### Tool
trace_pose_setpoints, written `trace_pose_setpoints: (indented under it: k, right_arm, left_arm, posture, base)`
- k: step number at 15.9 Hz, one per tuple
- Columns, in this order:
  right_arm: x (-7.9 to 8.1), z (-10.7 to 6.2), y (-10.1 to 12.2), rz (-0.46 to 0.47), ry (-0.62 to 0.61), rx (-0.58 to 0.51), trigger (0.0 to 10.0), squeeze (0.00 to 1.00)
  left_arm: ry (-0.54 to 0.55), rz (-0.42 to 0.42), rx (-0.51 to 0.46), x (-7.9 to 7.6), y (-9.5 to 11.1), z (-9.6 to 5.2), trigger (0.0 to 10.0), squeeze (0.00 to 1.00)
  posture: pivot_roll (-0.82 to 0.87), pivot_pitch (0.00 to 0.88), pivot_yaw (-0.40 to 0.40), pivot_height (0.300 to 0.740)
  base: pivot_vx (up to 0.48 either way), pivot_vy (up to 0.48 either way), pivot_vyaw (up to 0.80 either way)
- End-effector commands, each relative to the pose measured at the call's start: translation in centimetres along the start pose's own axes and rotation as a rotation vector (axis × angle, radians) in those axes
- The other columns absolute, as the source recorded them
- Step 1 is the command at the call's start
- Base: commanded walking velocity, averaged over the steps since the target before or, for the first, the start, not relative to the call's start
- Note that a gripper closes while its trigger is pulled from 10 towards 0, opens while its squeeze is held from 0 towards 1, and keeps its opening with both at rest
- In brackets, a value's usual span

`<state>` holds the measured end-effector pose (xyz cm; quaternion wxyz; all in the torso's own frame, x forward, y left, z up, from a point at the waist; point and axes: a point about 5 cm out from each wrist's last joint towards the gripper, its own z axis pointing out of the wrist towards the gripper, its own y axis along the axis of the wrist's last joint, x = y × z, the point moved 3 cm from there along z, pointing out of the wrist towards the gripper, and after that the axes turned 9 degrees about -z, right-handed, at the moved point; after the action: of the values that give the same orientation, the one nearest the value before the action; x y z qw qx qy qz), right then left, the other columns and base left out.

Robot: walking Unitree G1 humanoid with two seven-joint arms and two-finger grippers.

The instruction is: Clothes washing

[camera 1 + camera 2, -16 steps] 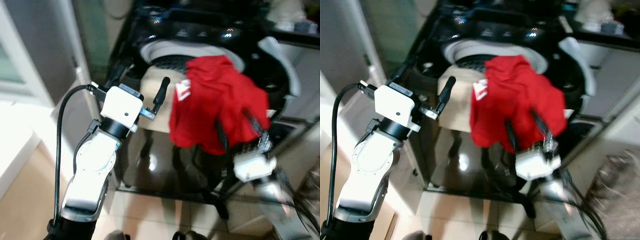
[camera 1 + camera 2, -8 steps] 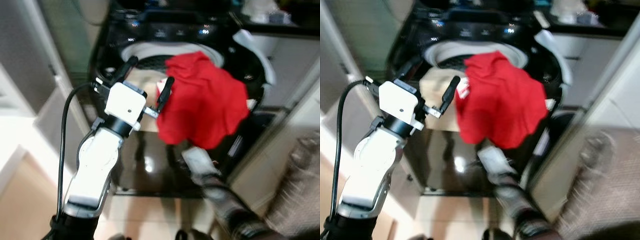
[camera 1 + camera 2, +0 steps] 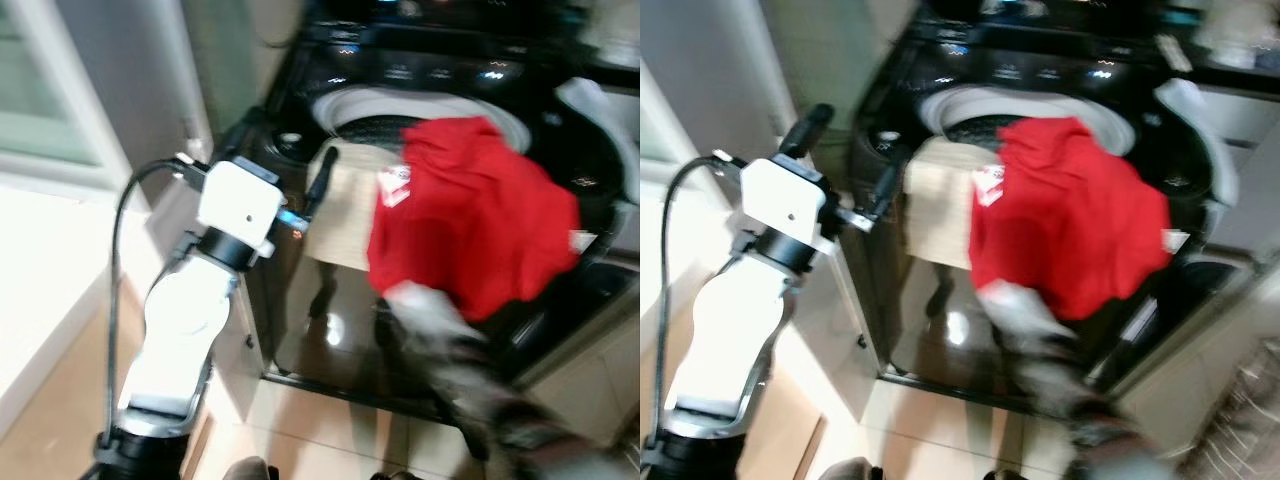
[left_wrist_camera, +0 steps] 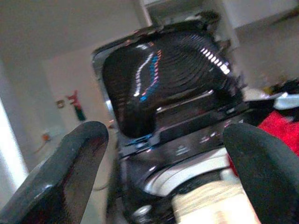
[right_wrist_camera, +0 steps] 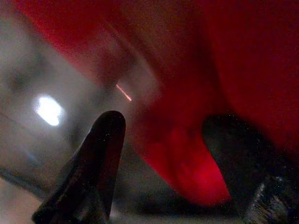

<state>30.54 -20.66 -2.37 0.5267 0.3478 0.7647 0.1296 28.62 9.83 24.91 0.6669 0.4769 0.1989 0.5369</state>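
My left gripper (image 4: 163, 154) fingers spread, empty, raised at 9 o'clock of the black washer (image 3: 420, 90). Right gripper (image 5: 163, 158) fingers apart, red garment (image 3: 470, 225) just ahead of them, draped over washer rim at 5 o'clock; beige cloth (image 3: 345, 215) beside it. Right arm blurred.

One washing machine (image 3: 420, 75), top-loading, lid (image 4: 163, 74) raised. One red garment (image 3: 470, 230), hanging over the front edge of the machine's opening. One beige item (image 3: 345, 215) at the same front edge, beside the garment. Two robot arms: left (image 3: 190, 330), right (image 3: 470, 370), the right one blurred.
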Motion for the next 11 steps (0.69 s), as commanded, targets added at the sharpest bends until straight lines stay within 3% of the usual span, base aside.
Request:
trace_pose_setpoints:
  k: [1,3,5,8,11]
  right_arm:
    - [0.5,0.1,0.7,0.045,-0.004,0.011,10.0,0.0]
    - [0.4,0.1,0.3,0.184,-0.019,0.071,10.0,0.0]
    - [-0.3,0.7,2.1,0.381,-0.06,0.045,10.0,0.0]
    - [-1.5,1.3,3.4,0.434,-0.087,0.02,10.0,0.0]
    - [-2.4,1.6,2.8,0.648,-0.14,0.12,10.0,0.0]
  left_arm:
    - [-0.012,-0.003,-0.009,-0.4,0.3,0.1,10.0,0.0]
    - [0.003,-0.007,-0.005,-0.2,0.3,0.0,10.0,0.0]
    - [0.0,-0.045,0.043,-0.5,-1.4,-0.2,10.0,0.0]
    - [-0.028,-0.067,0.048,-1.4,-1.9,0.1,10.0,0.0]
    - [-0.047,-0.104,0.04,-2.0,-2.1,0.6,10.0,0.0]
  posture:
    - [0.14,0.051,-0.019,0.731]
    - [0.14,0.055,-0.029,0.731]
    - [0.1,0.063,-0.031,0.731]
    - [0.07,0.062,-0.033,0.731]
    - [0.04,0.039,-0.014,0.731]
  base:
    - [0.0,0.0,0.0]
    - [0.0,0.0,0.0]
    - [0.0,0.0,0.0]
    - [0.0,0.0,0.0]
    - [0.0,0.0,0.0]
